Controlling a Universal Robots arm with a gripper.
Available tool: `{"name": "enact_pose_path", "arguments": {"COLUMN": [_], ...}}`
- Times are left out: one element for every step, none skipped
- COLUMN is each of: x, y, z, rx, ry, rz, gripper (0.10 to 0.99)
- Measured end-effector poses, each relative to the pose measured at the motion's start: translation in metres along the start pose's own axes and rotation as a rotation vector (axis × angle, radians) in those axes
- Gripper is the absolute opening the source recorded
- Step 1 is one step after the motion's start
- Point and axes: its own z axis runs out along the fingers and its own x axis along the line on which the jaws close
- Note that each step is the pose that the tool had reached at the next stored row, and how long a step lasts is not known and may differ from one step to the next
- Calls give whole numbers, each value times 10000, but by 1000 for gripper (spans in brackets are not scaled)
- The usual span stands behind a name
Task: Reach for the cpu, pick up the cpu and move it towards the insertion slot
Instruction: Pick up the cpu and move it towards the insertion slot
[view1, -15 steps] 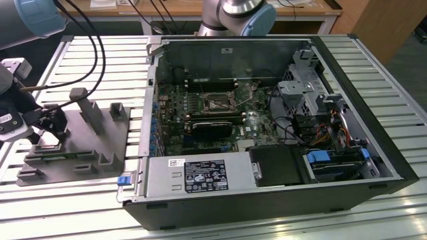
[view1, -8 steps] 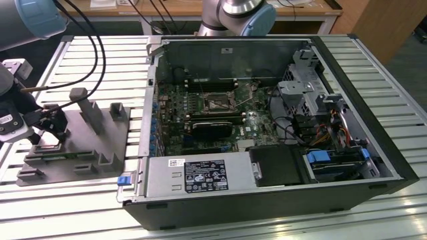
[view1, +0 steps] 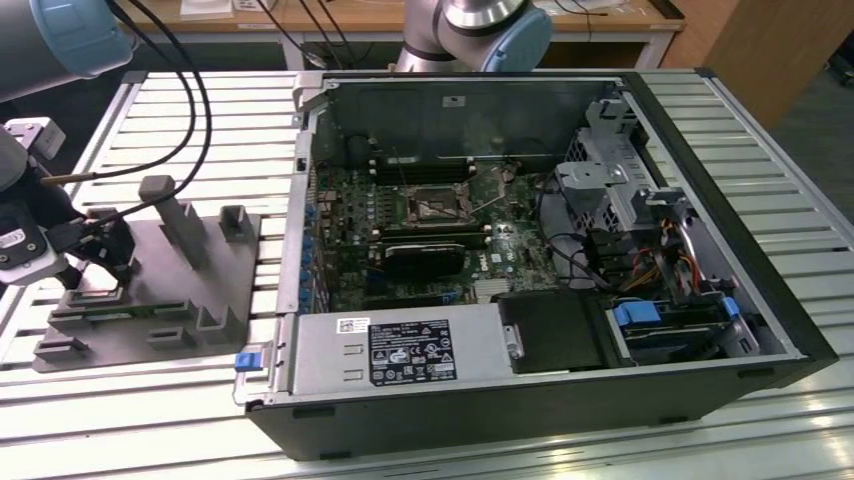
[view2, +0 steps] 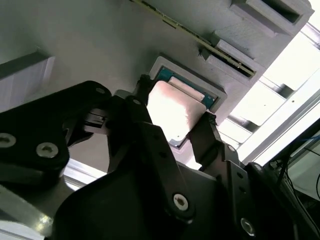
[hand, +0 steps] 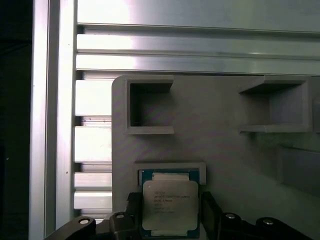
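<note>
Risk: the cpu (hand: 170, 206) may tilt or slip, as the gripper (hand: 170, 201) will pinch only thin opposite edges; the fingertips (view2: 207, 125) are still open, just starting to close, with the chip in its grey tray (hand: 225, 140) pocket, well apart from the insertion slot (view1: 437, 207).

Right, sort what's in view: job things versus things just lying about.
Job: cpu, seated in the grey tray; insertion slot on the motherboard; gripper at the cpu.
Lying about: upright posts; power supply; drive cage; cables.
</note>
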Motion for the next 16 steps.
{"name": "enact_pose_path", "arguments": {"x": [0, 0, 0, 0, 0, 0, 0, 0, 0, -1, -2, -3, -4, -5, -6, -7], "y": [0, 0, 0, 0, 0, 0, 0, 0, 0, 1, 1, 1, 2, 3, 3, 4], "z": [0, -1, 0, -1, 0, 1, 1, 1, -1, -11, -32, -54, -78, -105, -129, -154], "rx": [0, 1, 1, 1, 0, 0, 0, 0, -1, -4, -1, 0, -1, 0, 0, 0], "ry": [1, 2, 1, 1, 1, 0, -1, 0, -1, -7, -3, -1, -2, -1, -1, 0], "rz": [0, 0, 0, 0, 0, 0, 0, 0, 0, 0, 1, 0, 0, 0, 0, 1], "gripper": [635, 573, 537, 537, 537, 537, 537, 537, 537, 537, 537, 537, 537, 537, 537, 537]}}
